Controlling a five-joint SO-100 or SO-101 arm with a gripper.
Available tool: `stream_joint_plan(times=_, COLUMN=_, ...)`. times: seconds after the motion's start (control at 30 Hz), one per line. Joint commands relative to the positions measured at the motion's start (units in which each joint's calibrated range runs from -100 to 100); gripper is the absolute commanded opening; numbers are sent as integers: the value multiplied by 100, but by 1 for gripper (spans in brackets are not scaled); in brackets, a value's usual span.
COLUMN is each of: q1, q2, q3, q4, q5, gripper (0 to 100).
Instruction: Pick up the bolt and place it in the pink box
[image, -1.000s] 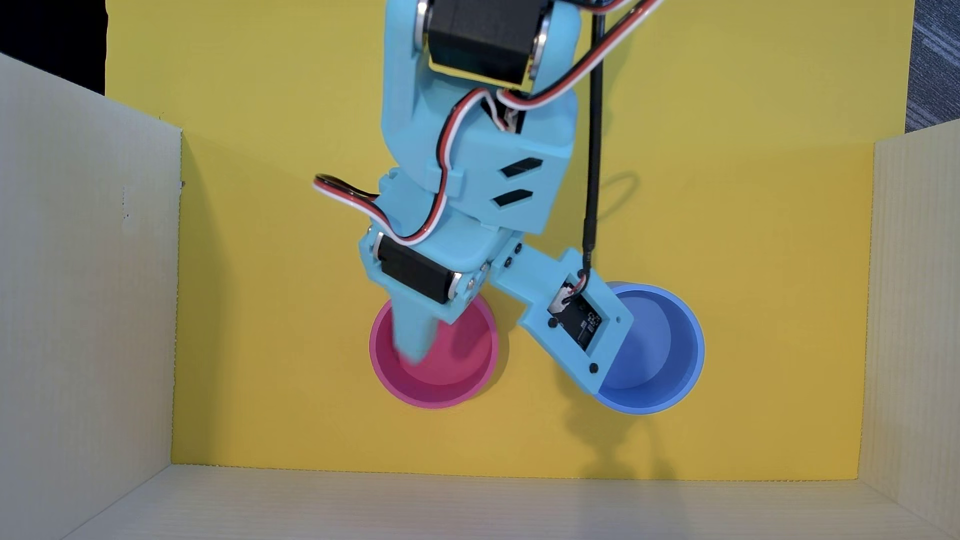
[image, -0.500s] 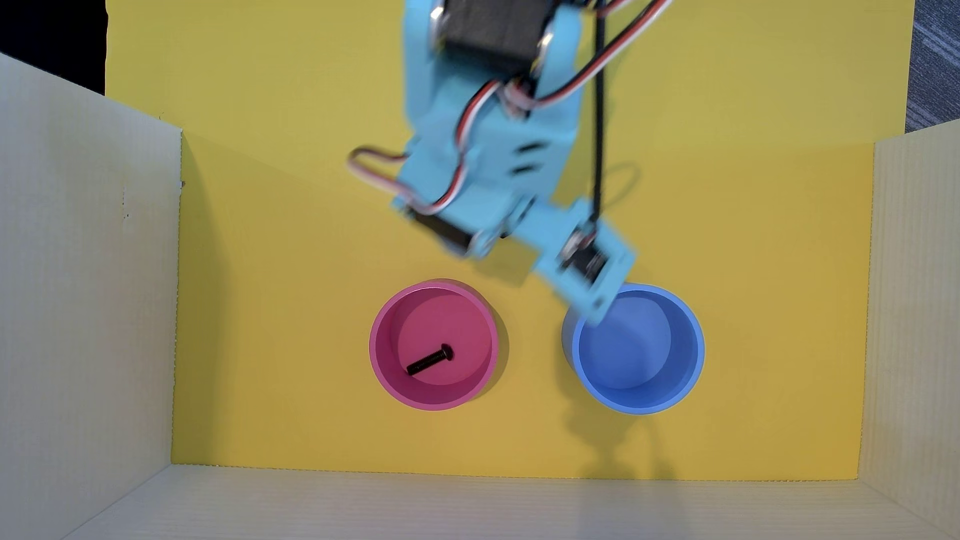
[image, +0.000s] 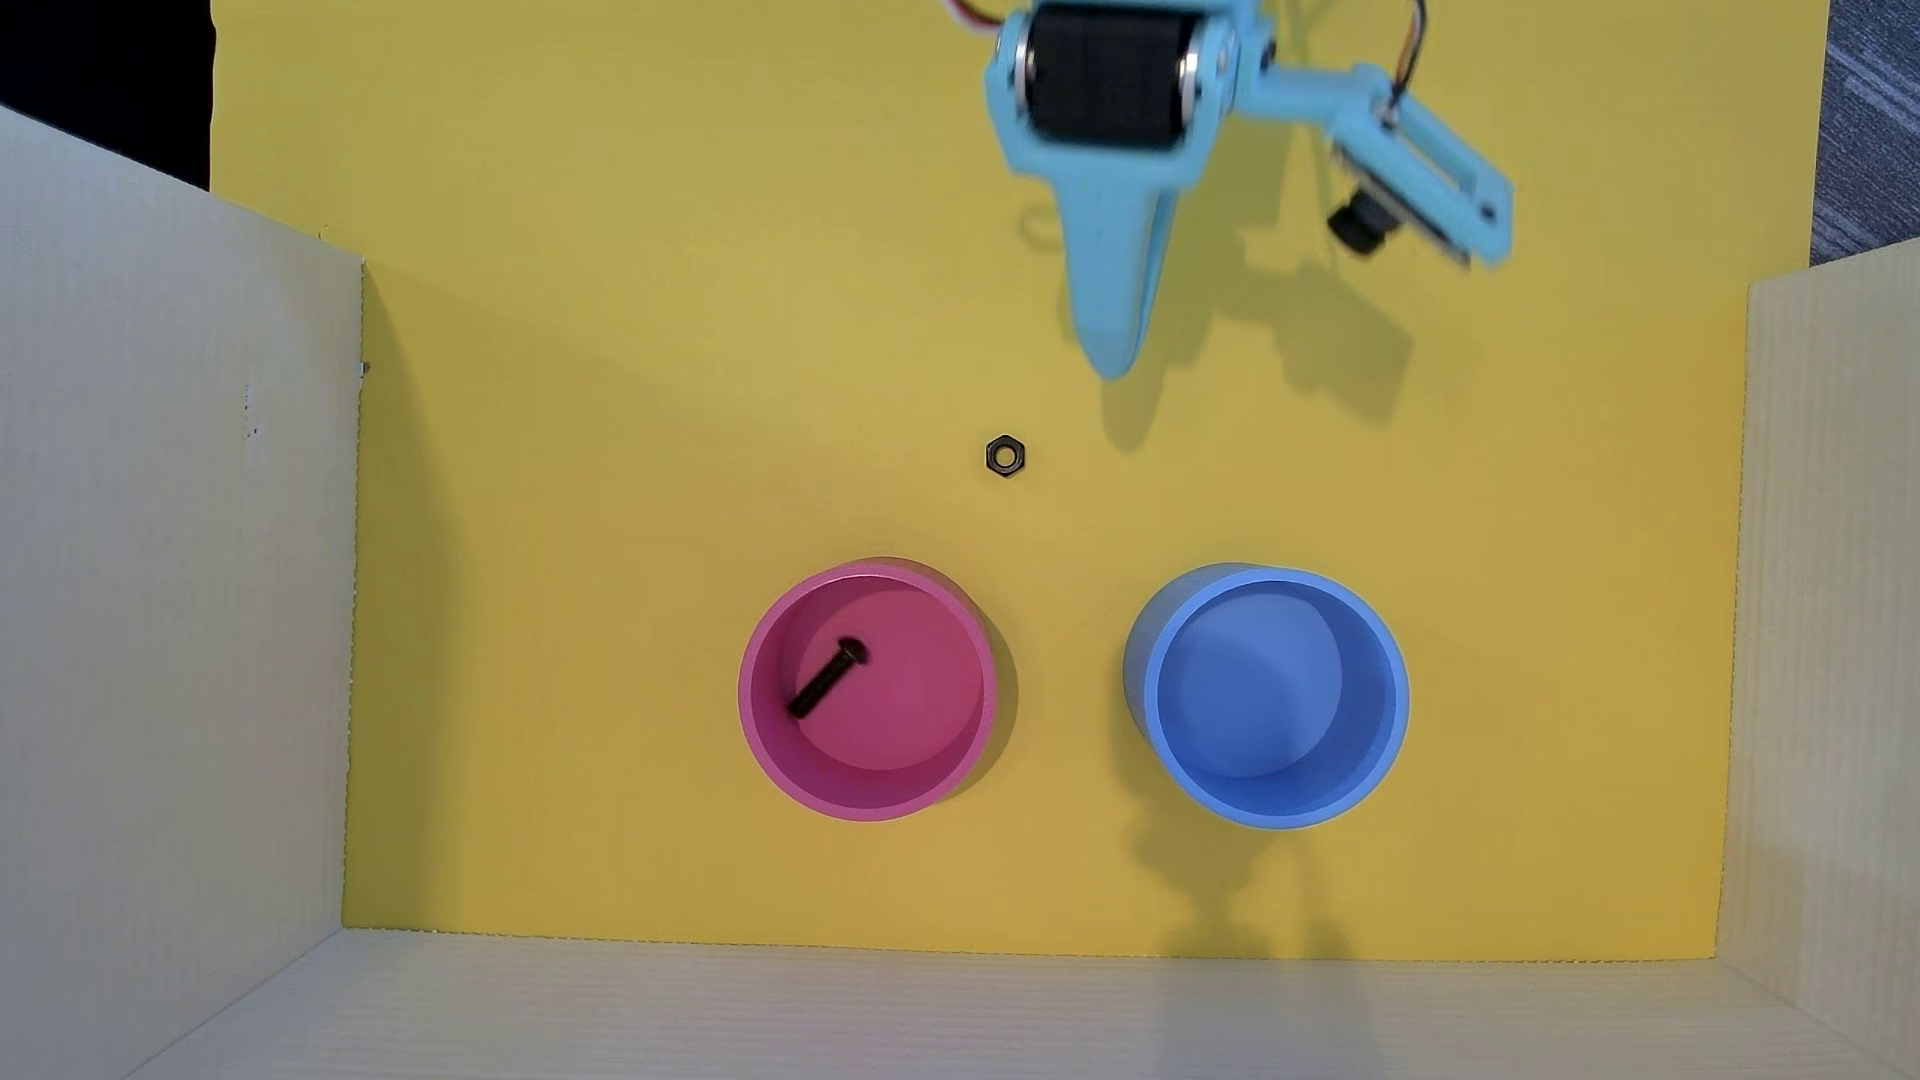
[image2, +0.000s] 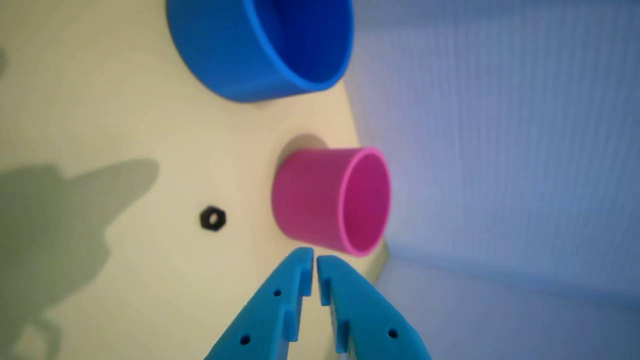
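Task looks done: bolt (image: 828, 678) lies flat inside pink box (image: 771, 758), head toward the centre. Tool (image2: 315, 260) is pressed together, empty, well apart from the box above the yellow bench (image: 623, 415). Nothing appears left but retreat. Overhead view shows the bolt; wrist view does not, seeing only the box's side and mouth, plus nut (image2: 213, 218) and blue box (image2: 260, 50).

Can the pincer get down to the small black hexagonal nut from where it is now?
Probably yes. The small black hexagonal nut lies alone on the yellow floor, apart from both cups. The light blue pincer, nearly shut and empty, hangs nearby with nothing between.
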Motion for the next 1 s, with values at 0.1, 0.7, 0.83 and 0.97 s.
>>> stream_joint_plan(times=0.1, q1=-28, q2=-1771, q3=1015, q4=744, q5=0, gripper=1)
stream_joint_plan(times=0.7, q1=-433, q2=-1679, q3=1295, q4=2966, q5=-47, gripper=1)
stream_joint_plan(times=0.83, q1=-440, q2=-1679, q3=1295, q4=2966, q5=-47, gripper=1)
stream_joint_plan(times=0.97, q1=-440, q2=-1679, q3=1295, q4=2966, q5=-47, gripper=1)
